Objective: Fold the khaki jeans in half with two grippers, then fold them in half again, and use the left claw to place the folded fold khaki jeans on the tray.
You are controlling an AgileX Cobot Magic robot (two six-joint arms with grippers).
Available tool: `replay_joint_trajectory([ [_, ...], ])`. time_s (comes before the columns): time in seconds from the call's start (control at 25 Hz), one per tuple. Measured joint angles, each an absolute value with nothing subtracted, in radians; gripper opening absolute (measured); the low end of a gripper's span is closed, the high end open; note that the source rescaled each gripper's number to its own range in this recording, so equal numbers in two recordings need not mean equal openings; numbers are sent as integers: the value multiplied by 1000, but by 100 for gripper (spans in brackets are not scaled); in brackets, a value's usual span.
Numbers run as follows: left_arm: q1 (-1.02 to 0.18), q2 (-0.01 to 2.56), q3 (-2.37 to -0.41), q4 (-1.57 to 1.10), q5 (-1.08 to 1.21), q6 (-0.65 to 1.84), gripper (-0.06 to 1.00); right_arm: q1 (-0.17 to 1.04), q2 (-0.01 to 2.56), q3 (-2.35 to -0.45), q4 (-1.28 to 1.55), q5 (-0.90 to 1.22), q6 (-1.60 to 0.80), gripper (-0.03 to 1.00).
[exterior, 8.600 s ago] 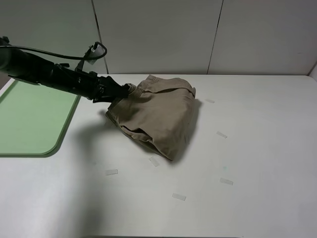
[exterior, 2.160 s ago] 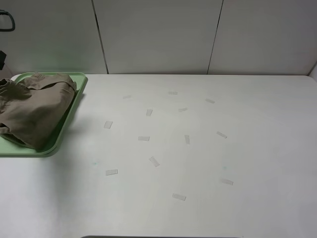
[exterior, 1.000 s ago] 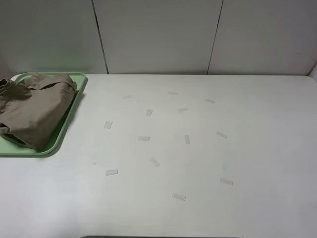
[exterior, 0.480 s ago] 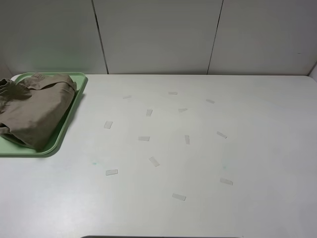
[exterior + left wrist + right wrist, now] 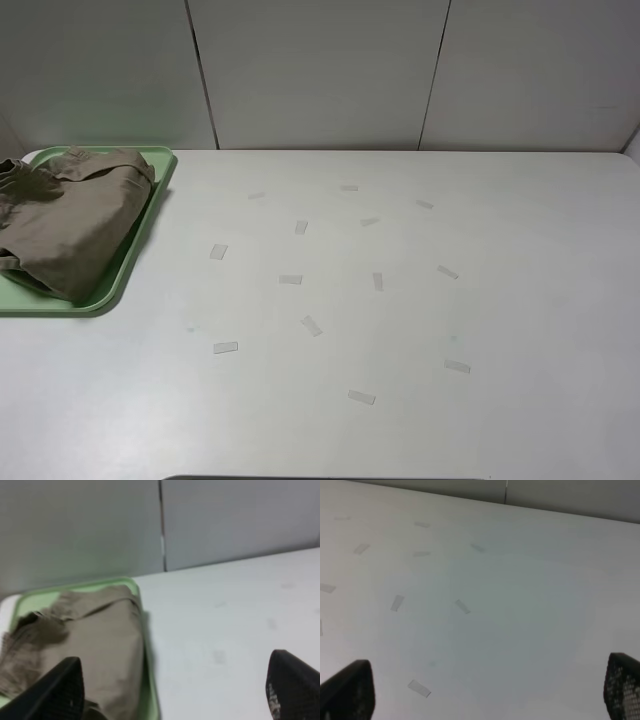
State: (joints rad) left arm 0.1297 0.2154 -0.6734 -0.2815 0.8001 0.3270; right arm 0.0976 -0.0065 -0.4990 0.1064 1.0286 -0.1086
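The khaki jeans (image 5: 70, 215) lie folded in a rumpled bundle on the pale green tray (image 5: 40, 300) at the table's far left. In the left wrist view the jeans (image 5: 95, 640) fill most of the tray (image 5: 40, 597), with the left claw (image 5: 175, 695) pulled back from them, open and holding nothing. Its two black fingertips (image 5: 62, 690) show at the picture's lower corners. The right gripper (image 5: 485, 690) is open over bare table, far from the jeans. Neither gripper appears in the exterior high view.
Several small strips of clear tape (image 5: 311, 325) are scattered over the white table (image 5: 520, 300), and some of the tape (image 5: 462, 606) also shows in the right wrist view. Grey wall panels stand behind the table's far edge.
The jeans, earlier gripped by the left claw at mid-table, now rest on the tray. The left arm has since left the exterior view. The jeans have not moved in the last second.
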Motion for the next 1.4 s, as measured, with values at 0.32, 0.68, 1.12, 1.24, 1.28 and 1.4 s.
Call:
replay_joint_trajectory([
  [0.32,130,215,-594,-367,799,327,77,98,-7,-499,106,1029,-109,100],
  [0.68,130,215,-557,-348,882,317,77,98,-7,-499,106,1029,-109,100],
  [1.12,130,215,-613,-88,1164,84,77,98,-7,-499,106,1029,-109,100],
  [1.24,130,215,-602,-127,1161,87,77,98,-7,-499,106,1029,-109,100],
  [1.28,130,213,-595,-135,1159,87,77,98,-7,-499,106,1029,-109,100],
  [1.4,130,194,-560,-143,1149,89,77,98,-7,-499,106,1029,-109,100],
])
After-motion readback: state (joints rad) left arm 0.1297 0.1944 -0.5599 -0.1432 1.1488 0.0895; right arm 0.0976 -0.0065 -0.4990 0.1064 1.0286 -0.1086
